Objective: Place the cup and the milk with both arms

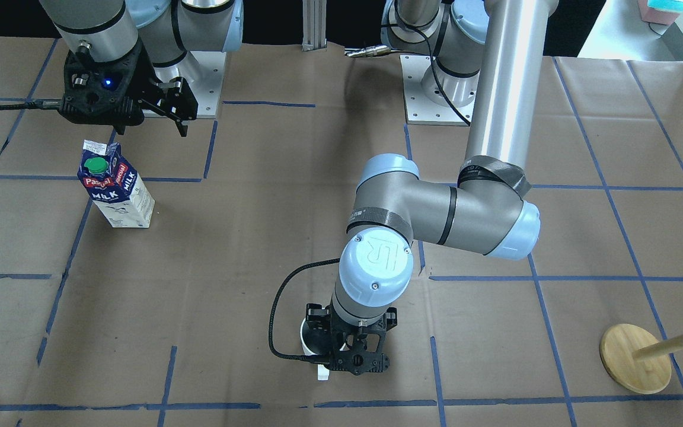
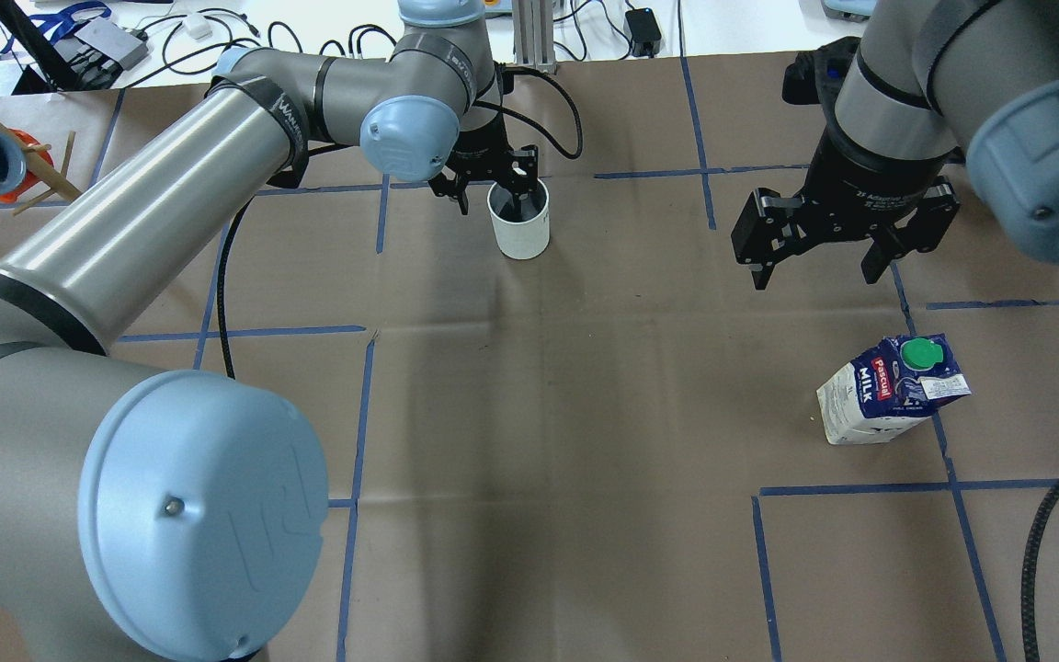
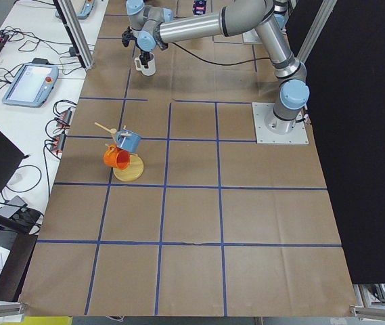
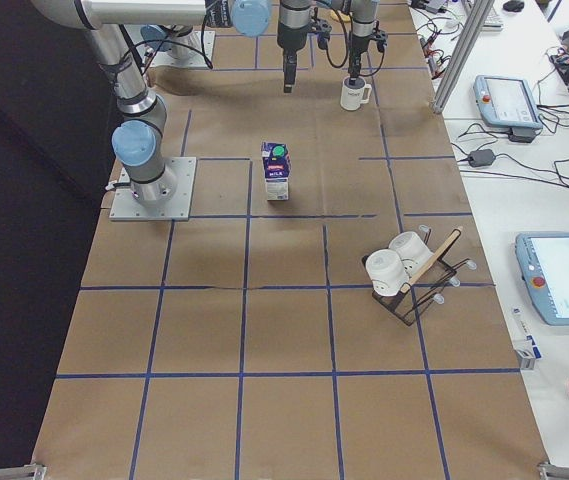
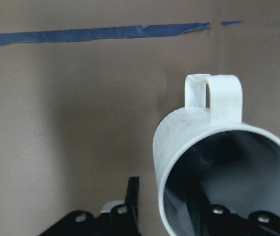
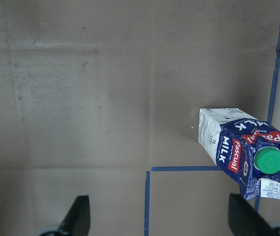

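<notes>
Cup (image 5: 179,140) interior in wrist view, milk (image 2: 874,400) overhead

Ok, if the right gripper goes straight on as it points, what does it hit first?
Probably the bare brown table paper: the right gripper points down, fingers open, with the milk carton off to one side. Depth is unclear.

Showing "Pascual" in white on a red band and "MILK" in white on the dark blue top of the milk (image 6: 238,147), repeating on two faces in the front view. Bearing an embossed "UR" on the joint cap (image 1: 375,260) of the left arm (image 1: 436,207). Carrying "2F Adaptive" in small white print on the black housing (image 2: 860,198) above the right jaws. Blurring past reading elsewhere: the milk's fine print and its fin label (image 6: 276,189).
</notes>
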Tool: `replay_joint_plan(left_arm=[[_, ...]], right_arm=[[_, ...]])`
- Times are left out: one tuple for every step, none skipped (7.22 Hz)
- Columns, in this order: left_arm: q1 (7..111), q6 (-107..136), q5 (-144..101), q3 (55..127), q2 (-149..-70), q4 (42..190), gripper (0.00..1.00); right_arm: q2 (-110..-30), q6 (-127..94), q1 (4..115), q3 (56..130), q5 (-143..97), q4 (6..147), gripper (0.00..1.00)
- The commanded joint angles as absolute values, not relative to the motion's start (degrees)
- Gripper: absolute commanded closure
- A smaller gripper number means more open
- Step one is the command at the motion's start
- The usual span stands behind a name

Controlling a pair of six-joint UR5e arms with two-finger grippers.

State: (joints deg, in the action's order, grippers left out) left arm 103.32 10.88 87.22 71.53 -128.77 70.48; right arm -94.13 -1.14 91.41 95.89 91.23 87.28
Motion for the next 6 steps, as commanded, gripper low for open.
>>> replay_joint_plan(left_arm=[[103.01, 10.81, 87.1, 75.39, -124.39, 70.49, 0.01], [102.66, 10.81, 87.01, 78.28, -120.71, 70.49, 0.01], [102.48, 10.38, 86.92, 81.09, -117.63, 70.4, 0.01], [102.31, 9.94, 87.1, 82.6, -115.77, 70.49, 0.01], [101.43, 9.5, 87.01, 83.66, -113.84, 70.84, 0.01], [100.82, 8.36, 86.92, 85.41, -111.9, 71.45, 0.01]], right_arm=[[-94.13, -1.06, 91.41, 95.89, 91.32, 87.28, 0.0], [-94.13, -0.79, 91.23, 95.89, 91.32, 87.36, 0.0], [-94.13, 0.6, 91.23, 95.89, 91.41, 87.62, 0.0], [-94.48, 1.14, 90.62, 95.89, 91.49, 87.63, 0.0], [-95.09, 7.23, 88.44, 96.32, 93.32, 87.37, 0.0], [-97.19, 12.69, 83.46, 96.85, 94.82, 87.36, 0.0]])
